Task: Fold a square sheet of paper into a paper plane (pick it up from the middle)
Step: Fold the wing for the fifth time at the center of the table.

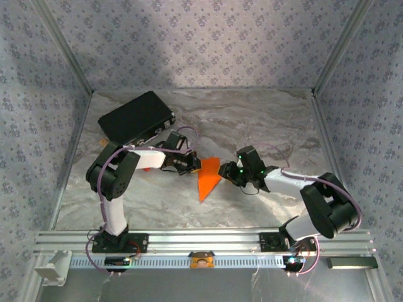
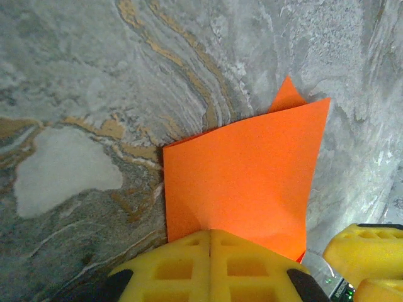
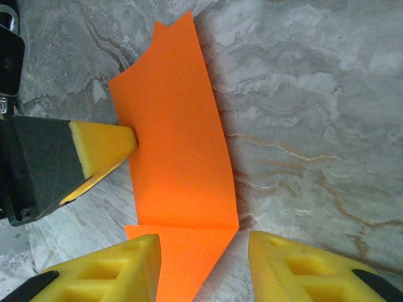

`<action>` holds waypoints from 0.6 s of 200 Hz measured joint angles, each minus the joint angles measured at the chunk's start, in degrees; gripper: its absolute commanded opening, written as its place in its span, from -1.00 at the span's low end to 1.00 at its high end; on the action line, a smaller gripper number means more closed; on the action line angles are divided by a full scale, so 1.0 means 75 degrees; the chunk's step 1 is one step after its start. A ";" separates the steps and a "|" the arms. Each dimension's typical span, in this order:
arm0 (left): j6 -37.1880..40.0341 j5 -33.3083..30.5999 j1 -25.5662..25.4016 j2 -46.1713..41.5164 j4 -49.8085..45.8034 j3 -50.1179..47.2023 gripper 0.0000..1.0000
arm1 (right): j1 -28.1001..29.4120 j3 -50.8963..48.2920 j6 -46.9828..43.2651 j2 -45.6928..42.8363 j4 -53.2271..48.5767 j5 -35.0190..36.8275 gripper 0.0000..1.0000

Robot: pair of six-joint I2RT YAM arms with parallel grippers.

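Left claw (image 2: 210,234) pinches one orange paper plane (image 3: 176,145); right claw (image 3: 203,244) parted, by the plane's right edge.

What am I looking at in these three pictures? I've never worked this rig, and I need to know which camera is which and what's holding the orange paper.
Two robot arms are bolted to the near edge of a marble-patterned table. The top picture looks down from above and behind them. The other two come from a camera on each wrist, with that arm's own yellow fingers at the bottom edge. On the table are a black case and the folded orange paper. The left gripper is shut on the paper's edge. The right gripper is open, by the paper's right edge, not clamped.
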 measured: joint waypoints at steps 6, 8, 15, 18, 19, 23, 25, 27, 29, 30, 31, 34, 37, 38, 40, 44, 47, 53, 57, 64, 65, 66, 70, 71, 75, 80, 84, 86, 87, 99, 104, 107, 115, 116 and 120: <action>-0.0003 0.0026 0.0012 -0.0003 0.0052 -0.0032 -1.00 | 0.0000 0.0032 0.0000 0.0079 0.0035 -0.0047 -0.14; 0.0000 0.0050 0.0020 -0.0006 0.0070 -0.0044 -1.00 | 0.0000 0.0041 0.0003 0.0114 0.0061 -0.0061 -0.14; -0.0003 0.0073 0.0029 -0.0009 0.0108 -0.0064 -1.00 | 0.0000 0.0073 0.0012 0.0227 0.0125 -0.0125 -0.15; -0.0006 0.0076 0.0032 -0.0009 0.0119 -0.0076 -1.00 | 0.0000 0.0085 0.0026 0.0271 0.0154 -0.0149 -0.15; -0.0009 0.0079 0.0035 -0.0009 0.0128 -0.0076 -1.00 | 0.0000 0.0087 0.0026 0.0291 0.0169 -0.0154 -0.15; -0.0017 0.0099 0.0038 -0.0009 0.0143 -0.0085 -1.00 | 0.0000 0.0102 0.0035 0.0358 0.0201 -0.0189 -0.15; -0.0017 0.0099 0.0041 -0.0009 0.0149 -0.0087 -1.00 | 0.0000 0.0111 0.0038 0.0391 0.0213 -0.0204 -0.15; -0.0020 0.0102 0.0044 -0.0009 0.0154 -0.0090 -1.00 | 0.0000 0.0114 0.0044 0.0414 0.0227 -0.0213 -0.15; -0.0020 0.0105 0.0044 -0.0009 0.0160 -0.0093 -1.00 | 0.0000 0.0119 0.0061 0.0452 0.0236 -0.0233 -0.15; -0.0020 0.0105 0.0044 -0.0009 0.0160 -0.0093 -1.00 | 0.0000 0.0119 0.0061 0.0460 0.0239 -0.0239 -0.15; -0.0020 0.0108 0.0044 -0.0009 0.0172 -0.0096 -1.00 | 0.0000 0.0125 0.0061 0.0475 0.0245 -0.0245 -0.15; -0.0020 0.0111 0.0044 -0.0009 0.0178 -0.0102 -1.00 | 0.0000 0.0125 0.0067 0.0510 0.0254 -0.0251 -0.14; -0.0020 0.0117 0.0050 -0.0009 0.0184 -0.0105 -1.00 | 0.0000 0.0128 0.0085 0.0542 0.0262 -0.0268 -0.14; -0.0020 0.0119 0.0052 -0.0009 0.0184 -0.0105 -1.00 | 0.0000 0.0131 0.0087 0.0548 0.0262 -0.0271 -0.15; -0.0020 0.0128 0.0052 -0.0009 0.0187 -0.0105 -1.00 | 0.0000 0.0134 0.0087 0.0565 0.0256 -0.0277 -0.15; -0.0020 0.0131 0.0055 -0.0009 0.0195 -0.0111 -1.00 | 0.0000 0.0140 0.0099 0.0600 0.0256 -0.0294 -0.15; -0.0020 0.0134 0.0055 -0.0009 0.0201 -0.0117 -1.00 | 0.0000 0.0140 0.0117 0.0624 0.0262 -0.0294 -0.16; -0.0020 0.0137 0.0061 -0.0009 0.0219 -0.0125 -1.00 | 0.0000 0.0154 0.0125 0.0673 0.0262 -0.0300 -0.17; -0.0020 0.0140 0.0064 -0.0009 0.0227 -0.0128 -1.00 | 0.0000 0.0160 0.0140 0.0711 0.0268 -0.0306 -0.18; -0.0023 0.0154 0.0067 -0.0009 0.0233 -0.0131 -1.00 | 0.0000 0.0169 0.0149 0.0764 0.0283 -0.0309 -0.18; -0.0020 0.0157 0.0070 -0.0009 0.0233 -0.0131 -1.00 | 0.0000 0.0169 0.0152 0.0775 0.0283 -0.0309 -0.18; -0.0020 0.0157 0.0070 -0.0009 0.0233 -0.0131 -1.00 | 0.0000 0.0169 0.0154 0.0778 0.0283 -0.0309 -0.18; -0.0020 0.0160 0.0070 -0.0009 0.0233 -0.0131 -1.00 | 0.0000 0.0169 0.0175 0.0790 0.0297 -0.0332 -0.18; -0.0023 0.0157 0.0070 -0.0009 0.0233 -0.0131 -1.00 | 0.0000 0.0169 0.0175 0.0790 0.0300 -0.0332 -0.18; -0.0020 0.0160 0.0070 -0.0009 0.0233 -0.0131 -1.00 | -0.0003 0.0169 0.0184 0.0790 0.0323 -0.0353 -0.19; -0.0020 0.0157 0.0070 -0.0009 0.0233 -0.0131 -1.00 | 0.0000 0.0169 0.0198 0.0790 0.0341 -0.0356 -0.20; -0.0023 0.0157 0.0070 -0.0009 0.0233 -0.0131 -1.00 | 0.0000 0.0169 0.0204 0.0793 0.0385 -0.0364 -0.21; -0.0023 0.0160 0.0070 -0.0009 0.0233 -0.0131 -1.00 | 0.0003 0.0169 0.0204 0.0799 0.0411 -0.0370 -0.21; -0.0020 0.0157 0.0070 -0.0009 0.0233 -0.0131 -1.00 | 0.0003 0.0172 0.0204 0.0801 0.0425 -0.0373 -0.21; -0.0020 0.0157 0.0070 -0.0009 0.0233 -0.0131 -1.00 | 0.0017 0.0169 0.0204 0.0831 0.0647 -0.0460 -0.21; -0.0020 0.0157 0.0070 -0.0009 0.0233 -0.0131 -1.00 | 0.0017 0.0169 0.0204 0.0842 0.0740 -0.0501 -0.21; -0.0020 0.0160 0.0070 -0.0009 0.0233 -0.0131 -1.00 | 0.0017 0.0172 0.0204 0.0848 0.0790 -0.0510 -0.21; -0.0023 0.0160 0.0070 -0.0009 0.0233 -0.0131 -1.00 | 0.0017 0.0175 0.0201 0.0857 0.0892 -0.0542 -0.22; -0.0023 0.0160 0.0070 -0.0009 0.0233 -0.0131 -1.00 | 0.0015 0.0175 0.0201 0.0857 0.0909 -0.0554 -0.21; -0.0023 0.0160 0.0070 -0.0009 0.0233 -0.0131 -1.00 | 0.0015 0.0175 0.0201 0.0860 0.0944 -0.0557 -0.22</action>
